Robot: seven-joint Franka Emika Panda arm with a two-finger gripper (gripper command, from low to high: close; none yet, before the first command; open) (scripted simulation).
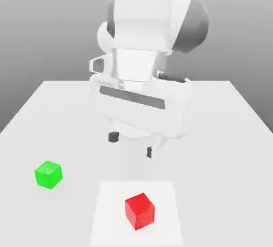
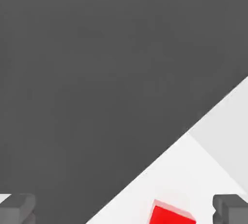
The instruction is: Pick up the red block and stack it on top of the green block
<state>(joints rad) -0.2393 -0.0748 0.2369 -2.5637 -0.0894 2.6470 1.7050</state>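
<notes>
Red block [image 1: 139,210] sits on pale square patch [image 1: 106,214] of white table [image 1: 224,150], unmarked. Green block [image 1: 48,174] well apart toward exterior view's left, unmarked. Gripper [image 1: 131,144] above table, fingers [image 2: 231,208] spread wide, holding nothing. No readable writing.

Bright, even, nearly shadowless simulator light
</notes>
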